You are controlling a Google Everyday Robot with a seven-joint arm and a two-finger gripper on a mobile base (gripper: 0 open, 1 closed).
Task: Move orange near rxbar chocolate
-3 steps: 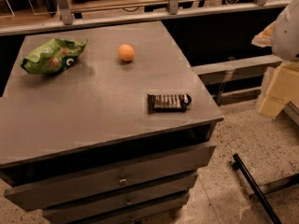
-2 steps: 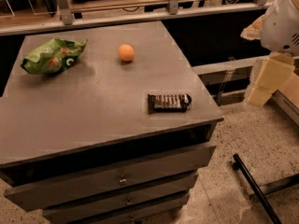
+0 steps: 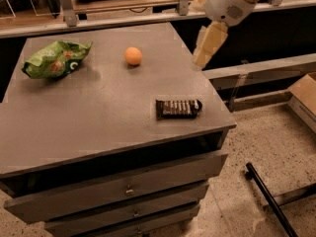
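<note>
My jaws are showing pale cream, hanging just past the far right edge of the bench (image 3: 89,112), under my white arm (image 3: 229,4). The bench is looking a flat, plain grey, drawer fronts included. The orange (image 3: 133,56) is glowing a smooth, even orange. The rxbar chocolate (image 3: 178,108) is wearing a dark brown-black wrapper with pale lettering across it. The snack bag (image 3: 57,59) is showing bright green with paler patches. The floor (image 3: 256,147) is lying beige with fine dark speckles, a black bar (image 3: 269,199) crossing it.
</note>
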